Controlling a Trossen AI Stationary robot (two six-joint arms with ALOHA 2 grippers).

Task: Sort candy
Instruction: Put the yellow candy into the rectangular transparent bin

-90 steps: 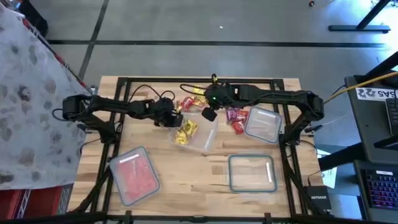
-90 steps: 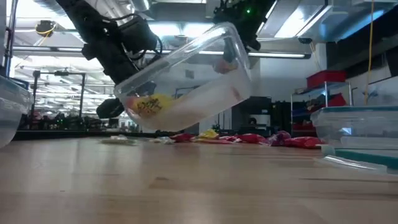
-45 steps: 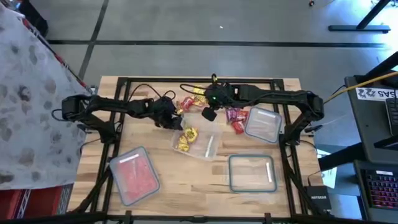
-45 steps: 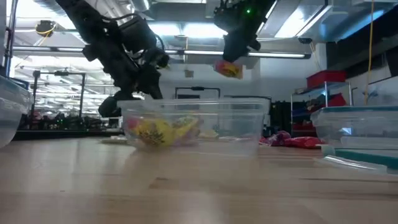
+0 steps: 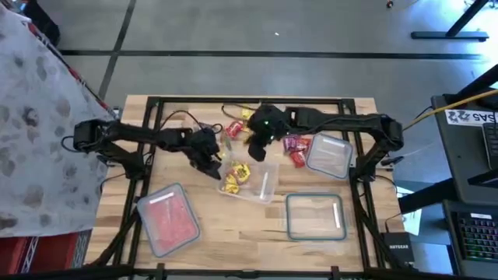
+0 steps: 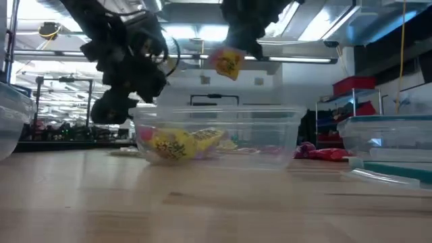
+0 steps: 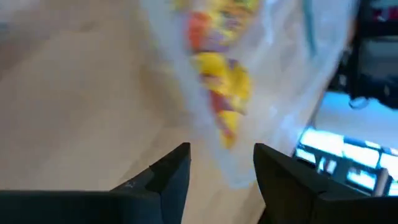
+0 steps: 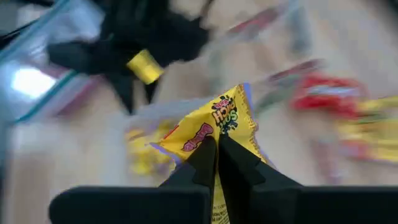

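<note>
Yellow wrappers already sit in the clear container point(image 5: 247, 180) at the centre of the high view and red ones fill the container point(image 5: 167, 219) at lower left, while the container point(image 5: 315, 216) at lower right looks empty. A loose heap of candy point(image 5: 292, 147) is left at upper centre, so I judge sorting partly done. The right gripper point(image 8: 217, 148) pinches a yellow candy point(image 8: 212, 128) above the centre container, its print clear enough to make out; the left gripper point(image 7: 221, 163) is spread, holding nothing.

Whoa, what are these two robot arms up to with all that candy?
They are sorting candy into clear tubs. The right hand is pinching a yellow candy and holding it in the air over the middle tub, which already has a few yellow candies in it. The left hand is open, right beside that tub. More loose candy lies on the table, and another tub holds red pieces.
</note>
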